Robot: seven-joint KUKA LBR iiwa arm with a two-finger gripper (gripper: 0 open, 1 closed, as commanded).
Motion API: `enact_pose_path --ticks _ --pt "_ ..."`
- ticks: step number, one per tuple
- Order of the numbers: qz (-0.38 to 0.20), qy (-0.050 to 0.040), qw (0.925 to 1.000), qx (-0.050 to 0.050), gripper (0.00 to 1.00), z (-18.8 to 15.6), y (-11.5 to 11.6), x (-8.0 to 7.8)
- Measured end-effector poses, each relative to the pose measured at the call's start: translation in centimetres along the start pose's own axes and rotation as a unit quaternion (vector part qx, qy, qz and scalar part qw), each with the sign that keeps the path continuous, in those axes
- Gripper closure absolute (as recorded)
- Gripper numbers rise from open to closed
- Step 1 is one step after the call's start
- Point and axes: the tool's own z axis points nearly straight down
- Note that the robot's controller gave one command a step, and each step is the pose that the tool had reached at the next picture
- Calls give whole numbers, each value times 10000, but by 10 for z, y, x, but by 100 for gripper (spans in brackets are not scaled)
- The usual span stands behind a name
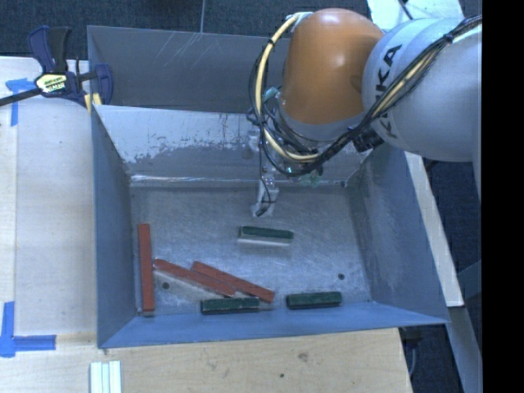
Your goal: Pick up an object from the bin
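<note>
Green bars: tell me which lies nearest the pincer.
The green bar alone at mid-floor, just below the pincer; the other two lie by the bin front wall.

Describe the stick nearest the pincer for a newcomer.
Find the grey bin, then the middle of its floor, just below the pincer. A dark green stick lies there alone; the other two green sticks sit by the near wall.

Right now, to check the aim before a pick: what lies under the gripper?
A dark green bar lies flat on the bin floor, just below the gripper in this view. The orange wrist cover hides part of the back wall.
</note>
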Motion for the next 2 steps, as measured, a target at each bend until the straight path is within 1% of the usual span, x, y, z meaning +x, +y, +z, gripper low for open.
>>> enact_pose_path --ticks 1,2 --pt "-17 1 10000 8 0 134 -56 23" --pt "0 -60 10000 -2 0 97 -53 23"
